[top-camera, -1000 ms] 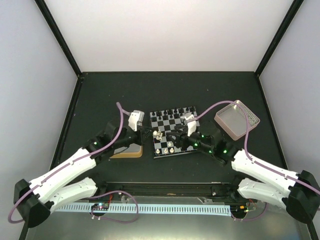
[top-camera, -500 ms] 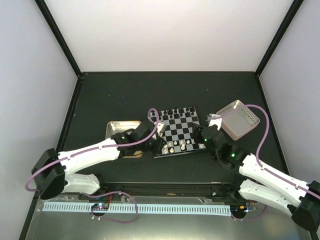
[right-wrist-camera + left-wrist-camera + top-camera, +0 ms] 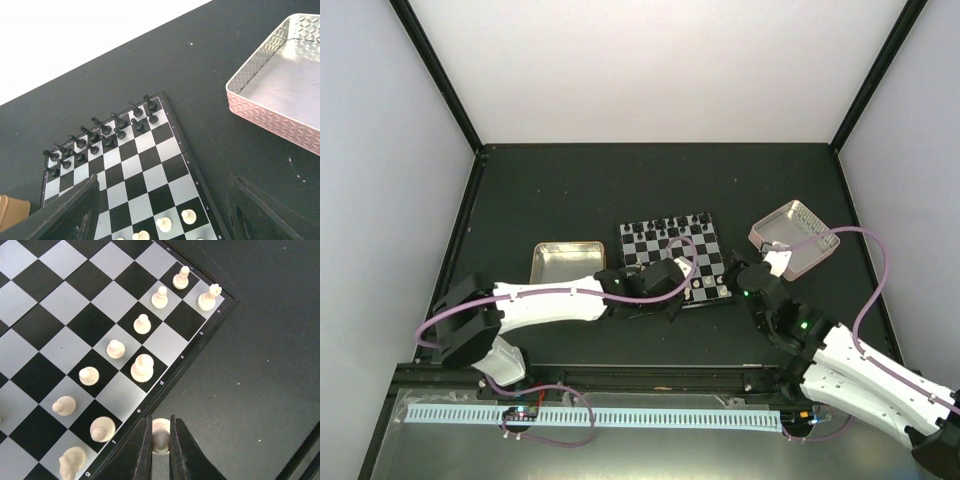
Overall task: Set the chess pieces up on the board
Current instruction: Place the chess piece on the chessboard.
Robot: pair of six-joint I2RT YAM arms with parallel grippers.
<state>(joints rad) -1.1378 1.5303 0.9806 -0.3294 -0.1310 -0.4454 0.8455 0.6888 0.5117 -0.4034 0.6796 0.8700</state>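
A cream piece (image 3: 161, 431) sits between the black left fingers (image 3: 140, 452), the board (image 3: 75, 325) beyond them is black-and-white checked, and the tray (image 3: 260, 107) beyond the right fingers (image 3: 70, 212) is pink and diamond-embossed.

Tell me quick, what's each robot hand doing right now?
Left gripper: closed on a cream chess piece.
Right gripper: open, holding nothing.

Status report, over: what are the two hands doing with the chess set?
Left hand shut on a cream piece, just off the board's edge. Right hand open, empty. Nothing blocking the free squares.
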